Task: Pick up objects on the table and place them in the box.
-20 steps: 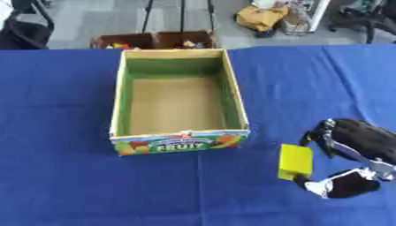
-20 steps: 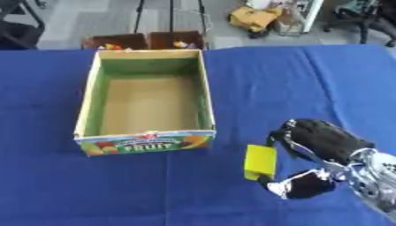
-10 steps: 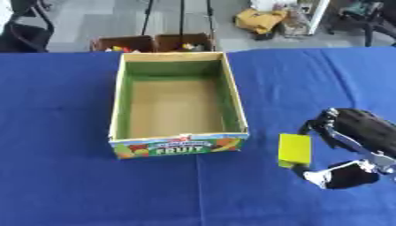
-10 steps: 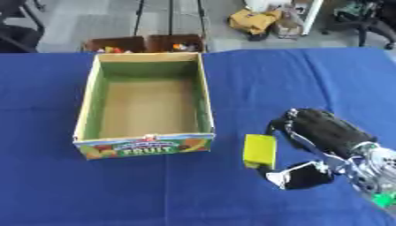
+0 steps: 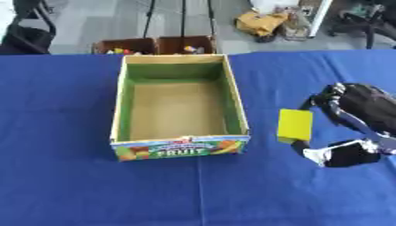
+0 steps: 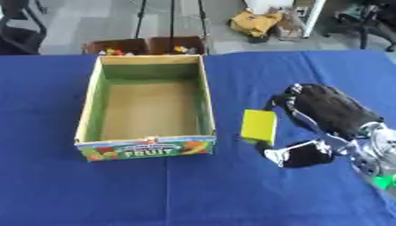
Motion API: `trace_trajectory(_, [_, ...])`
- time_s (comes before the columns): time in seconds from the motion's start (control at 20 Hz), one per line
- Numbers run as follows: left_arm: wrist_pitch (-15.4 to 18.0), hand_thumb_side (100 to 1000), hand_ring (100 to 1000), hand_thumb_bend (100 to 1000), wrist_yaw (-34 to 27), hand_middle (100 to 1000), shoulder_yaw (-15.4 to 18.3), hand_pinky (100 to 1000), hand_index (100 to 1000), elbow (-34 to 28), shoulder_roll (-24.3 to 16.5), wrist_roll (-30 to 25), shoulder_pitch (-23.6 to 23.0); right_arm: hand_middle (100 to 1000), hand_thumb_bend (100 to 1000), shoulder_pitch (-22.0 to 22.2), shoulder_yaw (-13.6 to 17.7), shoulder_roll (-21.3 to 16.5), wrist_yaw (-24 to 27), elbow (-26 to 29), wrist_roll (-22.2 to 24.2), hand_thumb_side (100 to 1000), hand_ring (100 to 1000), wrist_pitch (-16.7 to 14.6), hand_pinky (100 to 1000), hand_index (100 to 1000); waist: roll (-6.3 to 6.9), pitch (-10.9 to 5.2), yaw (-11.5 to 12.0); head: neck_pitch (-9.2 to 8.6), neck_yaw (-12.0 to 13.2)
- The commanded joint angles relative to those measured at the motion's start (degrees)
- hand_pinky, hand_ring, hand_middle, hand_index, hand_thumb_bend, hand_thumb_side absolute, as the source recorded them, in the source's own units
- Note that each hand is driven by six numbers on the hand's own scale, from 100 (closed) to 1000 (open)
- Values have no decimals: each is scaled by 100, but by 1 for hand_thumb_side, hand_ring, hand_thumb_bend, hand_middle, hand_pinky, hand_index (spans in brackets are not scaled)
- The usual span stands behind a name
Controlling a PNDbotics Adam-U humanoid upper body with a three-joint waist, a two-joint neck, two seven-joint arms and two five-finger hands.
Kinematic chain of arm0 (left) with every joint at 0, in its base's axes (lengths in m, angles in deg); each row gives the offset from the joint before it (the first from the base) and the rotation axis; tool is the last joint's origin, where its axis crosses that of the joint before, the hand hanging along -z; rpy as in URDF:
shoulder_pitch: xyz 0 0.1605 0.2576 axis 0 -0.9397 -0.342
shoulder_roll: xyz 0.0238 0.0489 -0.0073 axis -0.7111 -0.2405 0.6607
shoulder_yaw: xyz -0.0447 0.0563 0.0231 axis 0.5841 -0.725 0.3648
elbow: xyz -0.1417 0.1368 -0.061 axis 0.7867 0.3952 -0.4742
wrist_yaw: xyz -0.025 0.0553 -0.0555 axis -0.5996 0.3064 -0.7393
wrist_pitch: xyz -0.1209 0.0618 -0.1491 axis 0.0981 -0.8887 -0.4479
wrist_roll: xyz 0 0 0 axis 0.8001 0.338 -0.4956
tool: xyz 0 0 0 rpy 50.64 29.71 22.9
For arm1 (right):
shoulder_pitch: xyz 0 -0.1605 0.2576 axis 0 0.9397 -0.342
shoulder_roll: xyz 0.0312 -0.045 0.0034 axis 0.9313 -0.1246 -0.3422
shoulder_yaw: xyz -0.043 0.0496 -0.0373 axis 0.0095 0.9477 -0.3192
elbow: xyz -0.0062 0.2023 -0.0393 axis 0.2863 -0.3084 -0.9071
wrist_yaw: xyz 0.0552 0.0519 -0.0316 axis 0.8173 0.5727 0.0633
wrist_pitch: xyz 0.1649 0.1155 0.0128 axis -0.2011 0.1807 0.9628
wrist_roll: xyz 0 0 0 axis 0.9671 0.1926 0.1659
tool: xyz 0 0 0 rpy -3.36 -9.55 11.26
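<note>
I had the right hand (image 6: 325, 121) at about 3 o'clock of the box (image 5: 179, 147), fingers and thumb pinched on the yellow block (image 5: 295, 126). The block sat between hand and box, just beside the box's right wall, over the blue table (image 5: 70, 185). Box interior was bare cardboard. The left hand wasn't visible in either view.

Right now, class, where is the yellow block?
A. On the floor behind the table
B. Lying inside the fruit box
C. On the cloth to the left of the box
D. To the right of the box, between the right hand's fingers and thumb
D: the yellow block sits right of the fruit box, between the right hand's fingers and thumb; the box holds nothing.
</note>
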Motion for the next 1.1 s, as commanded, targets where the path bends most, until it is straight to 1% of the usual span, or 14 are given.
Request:
trace_trajectory(0.05, [1, 1000, 872, 100, -3, 858, 0, 607, 936, -109, -80, -15, 69, 223, 100, -218, 181, -189, -25, 81, -112, 392, 644, 85, 652, 395, -98, -30, 19, -81, -7])
trace_trajectory(0.25, [0, 1000, 872, 100, -11, 858, -11, 606, 936, -109, -79, -31, 74, 222, 100, -540, 228, -154, 48, 81, -130, 385, 641, 267, 650, 395, -136, -32, 73, -97, -28])
trace_trajectory(0.55, [-2, 1000, 871, 100, -33, 858, -37, 604, 936, -109, -73, -61, 94, 224, 100, -1173, 173, -20, 131, 81, 83, 377, 641, 477, 647, 397, -195, -47, 220, -142, -109])
trace_trajectory(0.85, [11, 1000, 871, 100, -70, 857, -78, 603, 936, -109, -62, -110, 121, 219, 100, -1977, 8, 359, 165, 81, 442, 378, 641, 728, 640, 392, -259, -59, 391, -150, -229])
trace_trajectory(1.1, [21, 1000, 871, 100, -109, 856, -115, 602, 936, -109, -48, -159, 141, 213, 100, -2604, -177, 790, 133, 1, 836, 384, 642, 1068, 634, 388, -304, -63, 522, -125, -362])
